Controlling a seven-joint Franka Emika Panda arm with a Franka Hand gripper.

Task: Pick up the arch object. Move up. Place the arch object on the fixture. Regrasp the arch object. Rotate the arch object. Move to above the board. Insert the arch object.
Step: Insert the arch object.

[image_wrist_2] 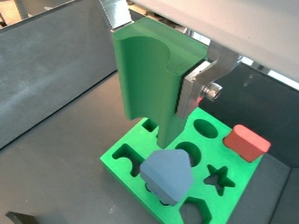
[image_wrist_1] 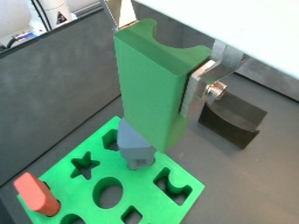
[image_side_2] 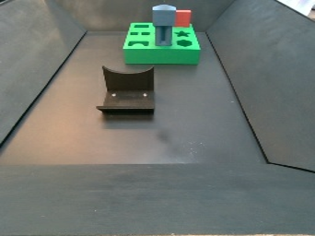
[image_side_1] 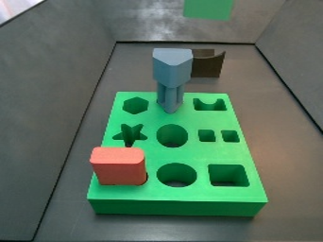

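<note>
My gripper [image_wrist_1: 158, 52] is shut on the arch object [image_wrist_1: 149, 92], a muted-green block that hangs upright with its arched end face up in both wrist views. One silver finger [image_wrist_1: 200, 84] presses its side; the opposite finger [image_wrist_2: 114, 13] shows at the far edge. The gripper [image_wrist_2: 155, 52] holds the arch object [image_wrist_2: 149, 87] high above the bright green board [image_wrist_1: 79, 147]. The board's arch-shaped hole [image_side_1: 209, 102] is open. In a side view only the arch object's lower end [image_side_1: 209, 8] shows at the top edge. The dark fixture [image_side_2: 127, 92] stands bare.
A blue-grey pentagonal peg [image_side_1: 171, 74] stands upright in the board [image_side_1: 177, 194]. A red rounded block [image_side_1: 120, 165] sits at the board's corner. Dark walls enclose the floor around the board [image_side_2: 160, 51] and the fixture [image_wrist_1: 233, 118].
</note>
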